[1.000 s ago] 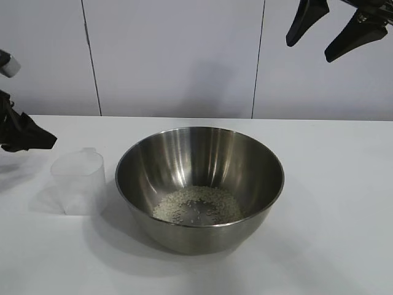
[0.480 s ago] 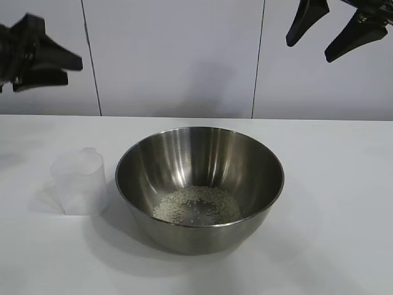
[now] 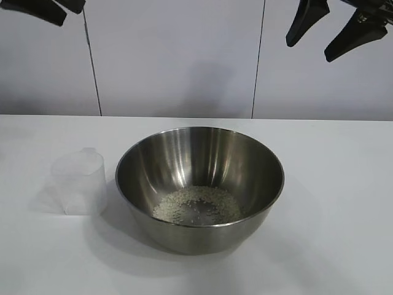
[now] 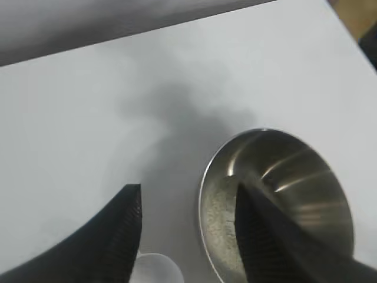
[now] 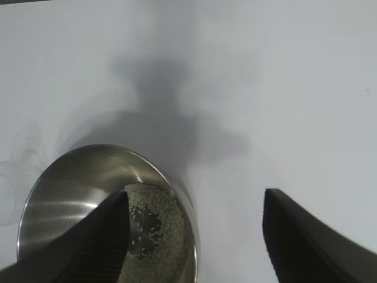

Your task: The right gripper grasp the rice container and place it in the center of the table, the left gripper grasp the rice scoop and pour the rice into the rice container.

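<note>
Rice (image 3: 196,204) is seen heaped inside the bowl (image 3: 199,184), the scoop (image 3: 78,182) parked empty just left of it. Light, thin plastic; best pinched by the handle tab. Both grippers (image 4: 188,236) (image 5: 194,236) are raised above the bowl, jaws apart, nothing held.

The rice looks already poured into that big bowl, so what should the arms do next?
Probably just park. The rice lies in the rice container, the rice scoop stands empty beside it, and both the left gripper and right gripper hang open above.
</note>
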Available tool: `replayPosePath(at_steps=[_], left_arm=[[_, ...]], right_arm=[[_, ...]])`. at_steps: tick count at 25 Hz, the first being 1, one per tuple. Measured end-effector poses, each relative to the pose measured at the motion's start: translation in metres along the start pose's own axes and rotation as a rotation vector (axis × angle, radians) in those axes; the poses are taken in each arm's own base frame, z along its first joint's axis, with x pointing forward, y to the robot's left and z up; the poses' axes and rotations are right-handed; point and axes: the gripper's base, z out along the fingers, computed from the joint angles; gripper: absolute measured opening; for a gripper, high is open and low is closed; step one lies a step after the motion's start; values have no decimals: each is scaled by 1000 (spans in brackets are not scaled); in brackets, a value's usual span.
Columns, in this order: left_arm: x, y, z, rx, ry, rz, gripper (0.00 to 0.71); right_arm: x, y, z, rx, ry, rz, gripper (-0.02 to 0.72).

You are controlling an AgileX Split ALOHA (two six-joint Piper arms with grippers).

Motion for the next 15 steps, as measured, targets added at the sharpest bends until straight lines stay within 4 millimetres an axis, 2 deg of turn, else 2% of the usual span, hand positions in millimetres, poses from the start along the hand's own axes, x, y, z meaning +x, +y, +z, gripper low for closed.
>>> replayPosePath(at_steps=[4,7,10,15], left_arm=[[-11,-45,14,-65,68,39,361],[-8,-72,42,-37,119,42,361],[-5,-85,71,-14,145,46,376],[6,-81,110,-11,212,0,517]], right_arm=[[0,0,0,-4,4,3,452],[1,1,0,-7,9,5,452],[2,1,0,-9,25,5,452],[3,1,0,-10,36,5,452]])
